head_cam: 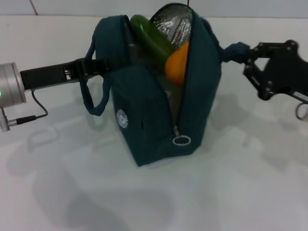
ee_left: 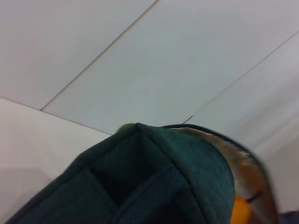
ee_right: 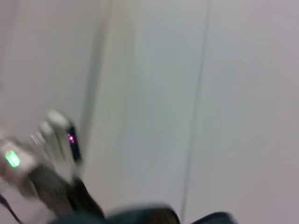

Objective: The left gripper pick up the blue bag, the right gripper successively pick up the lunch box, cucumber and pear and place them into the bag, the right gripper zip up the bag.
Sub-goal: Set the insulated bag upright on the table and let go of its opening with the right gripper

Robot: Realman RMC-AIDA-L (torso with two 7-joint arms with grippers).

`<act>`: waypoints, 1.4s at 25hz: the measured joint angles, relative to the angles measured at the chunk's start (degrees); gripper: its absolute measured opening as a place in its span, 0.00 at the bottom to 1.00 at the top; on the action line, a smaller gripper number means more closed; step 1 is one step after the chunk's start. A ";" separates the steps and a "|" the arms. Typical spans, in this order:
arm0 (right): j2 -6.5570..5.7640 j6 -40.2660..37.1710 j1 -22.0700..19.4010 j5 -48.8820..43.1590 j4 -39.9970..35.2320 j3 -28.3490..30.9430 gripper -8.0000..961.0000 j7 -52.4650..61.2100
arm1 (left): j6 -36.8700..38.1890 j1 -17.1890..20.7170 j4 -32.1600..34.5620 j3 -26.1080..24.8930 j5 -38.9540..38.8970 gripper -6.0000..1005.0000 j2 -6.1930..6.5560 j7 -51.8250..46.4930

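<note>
The blue bag [head_cam: 159, 120] stands upright mid-table with its top open and its foil lining showing. A cucumber [head_cam: 151, 36] pokes out of the opening, and the pear [head_cam: 177, 65] sits just below it. The lunch box is hidden from view. The ring zip pull [head_cam: 182, 140] hangs low on the front. My left gripper [head_cam: 108, 65] is shut on the bag's left side by the loop handle [head_cam: 94, 98]. My right gripper [head_cam: 243, 52] is at the bag's right, shut on the other handle [head_cam: 235, 51]. In the left wrist view the bag's fabric [ee_left: 154, 177] fills the lower part of the frame, with the pear [ee_left: 240, 210] at its edge.
The white tabletop [head_cam: 144, 202] spreads around the bag. In the right wrist view my left arm [ee_right: 28, 163] appears with a green light, and the bag's top [ee_right: 140, 217] is at the edge. A grey cable [head_cam: 33, 115] hangs from the left wrist.
</note>
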 joint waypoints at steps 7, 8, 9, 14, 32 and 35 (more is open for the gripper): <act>-0.11 -10.68 -5.12 0.10 -3.89 5.54 0.07 0.90 | -0.01 -1.17 -3.02 0.01 -0.04 0.05 0.00 1.33; -0.12 -10.90 -5.37 0.09 -3.89 5.71 0.07 0.98 | -0.02 -1.32 -3.32 0.01 -0.05 0.05 0.01 1.40; -0.13 -11.43 -5.82 0.09 -3.92 6.10 0.07 1.04 | -0.02 -1.60 -3.87 0.01 -0.05 0.05 0.01 1.41; -0.20 -13.29 -7.15 0.00 -3.26 8.85 0.07 1.08 | -0.47 -1.96 -5.19 0.32 -0.01 0.05 0.05 1.81; -0.40 -10.59 -7.03 -0.26 7.52 15.77 0.07 -1.12 | -8.25 -1.10 -6.76 0.21 1.65 0.05 0.28 1.06; -0.41 -10.65 -6.92 -0.11 9.58 16.51 0.07 -2.29 | -9.48 -0.92 -6.94 0.19 1.68 0.05 0.26 1.03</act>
